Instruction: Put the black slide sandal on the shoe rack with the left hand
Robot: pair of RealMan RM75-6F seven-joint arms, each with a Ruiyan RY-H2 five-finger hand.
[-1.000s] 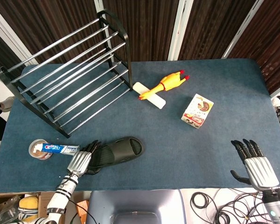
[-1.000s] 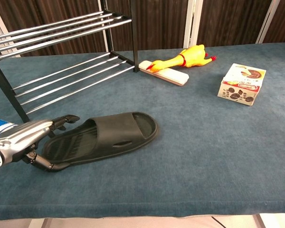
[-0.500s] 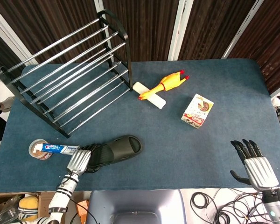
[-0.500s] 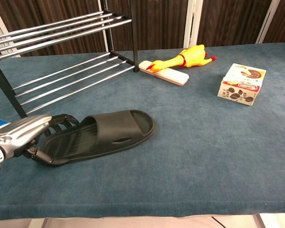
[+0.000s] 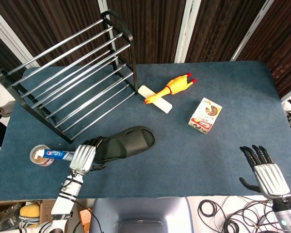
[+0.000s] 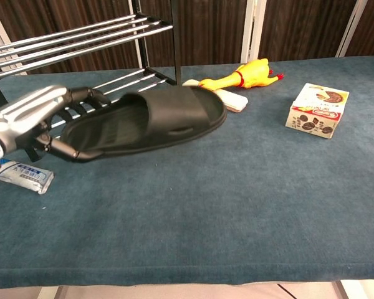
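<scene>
The black slide sandal hangs above the blue table, gripped at its heel by my left hand, toe pointing right. The shoe rack, black-framed with chrome bars, stands at the back left, just beyond the sandal. My right hand hovers open near the table's front right corner, holding nothing; the chest view does not show it.
A toothpaste tube lies over a round tin left of my left hand. A yellow rubber chicken lies on a white bar. A snack box stands at the right.
My left hand has lifted the sandal off the table and carried it up and toward the rack. The right hand has not moved.
</scene>
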